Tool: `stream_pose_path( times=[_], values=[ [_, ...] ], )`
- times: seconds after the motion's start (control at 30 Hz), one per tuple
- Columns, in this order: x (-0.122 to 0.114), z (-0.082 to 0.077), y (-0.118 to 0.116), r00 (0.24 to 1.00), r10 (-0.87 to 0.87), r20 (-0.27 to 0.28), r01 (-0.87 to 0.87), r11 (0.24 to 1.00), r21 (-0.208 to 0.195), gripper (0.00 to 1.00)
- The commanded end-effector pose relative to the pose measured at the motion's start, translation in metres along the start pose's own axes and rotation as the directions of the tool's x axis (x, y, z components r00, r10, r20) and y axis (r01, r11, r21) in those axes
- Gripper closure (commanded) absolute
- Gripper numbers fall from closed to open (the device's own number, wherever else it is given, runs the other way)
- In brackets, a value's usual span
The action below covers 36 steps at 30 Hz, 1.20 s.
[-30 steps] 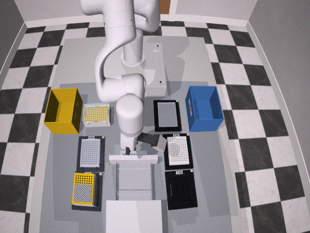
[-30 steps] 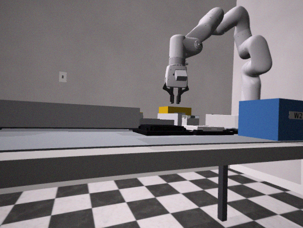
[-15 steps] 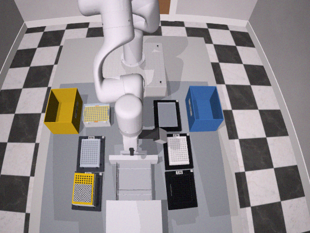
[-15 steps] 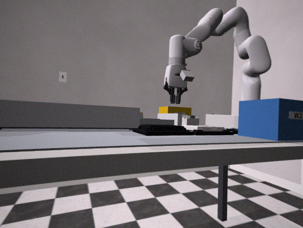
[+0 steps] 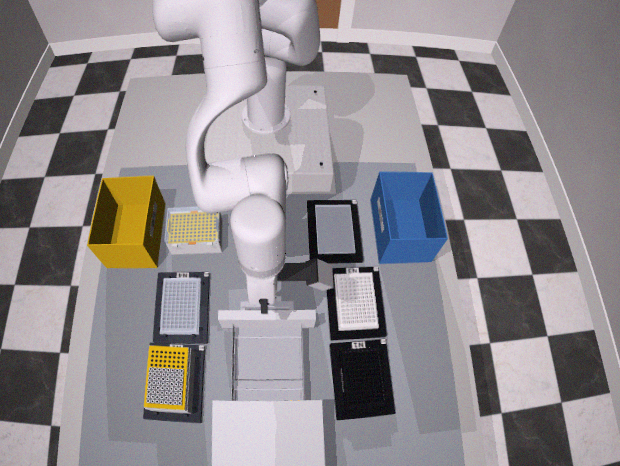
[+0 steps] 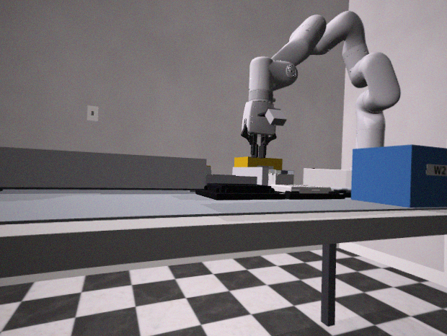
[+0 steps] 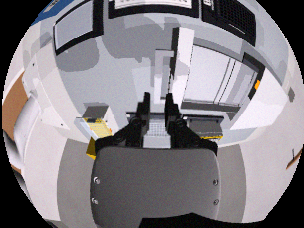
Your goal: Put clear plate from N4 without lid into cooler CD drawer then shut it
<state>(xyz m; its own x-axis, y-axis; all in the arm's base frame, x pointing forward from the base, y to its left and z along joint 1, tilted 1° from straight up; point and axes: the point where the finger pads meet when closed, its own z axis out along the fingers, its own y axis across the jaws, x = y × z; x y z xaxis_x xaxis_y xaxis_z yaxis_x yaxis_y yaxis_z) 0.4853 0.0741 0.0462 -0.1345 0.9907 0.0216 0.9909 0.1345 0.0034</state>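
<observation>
From above, the gripper (image 5: 263, 305) sits right over the bar handle (image 5: 283, 304) of the drawer (image 5: 234, 360), which is out. The clear plate (image 5: 179, 305) lies untouched in its nest, off to the gripper's side. I'd guess it's working the handle; next, close on the bar.

Side on, the wrist points straight down.

The wrist camera shows the fingers narrowly apart, holding nothing.

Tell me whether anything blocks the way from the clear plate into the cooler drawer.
Nothing visible lies between the clear plate and the open drawer beside it, and both its places look unoccupied. Only the gripper hangs over the drawer's front, at the bar handle.
</observation>
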Motion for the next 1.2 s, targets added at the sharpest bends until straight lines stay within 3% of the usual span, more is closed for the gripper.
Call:
stream_pose_path(
  times=[0.0,1.17],
  values=[
    [0.000,0.006,0.002,1.000,0.000,0.001,0.000,1.000,-0.004,0.79],
    [0.000,0.058,0.002,1.000,0.000,0.001,0.000,1.000,-0.004,0.79]
  ],
)
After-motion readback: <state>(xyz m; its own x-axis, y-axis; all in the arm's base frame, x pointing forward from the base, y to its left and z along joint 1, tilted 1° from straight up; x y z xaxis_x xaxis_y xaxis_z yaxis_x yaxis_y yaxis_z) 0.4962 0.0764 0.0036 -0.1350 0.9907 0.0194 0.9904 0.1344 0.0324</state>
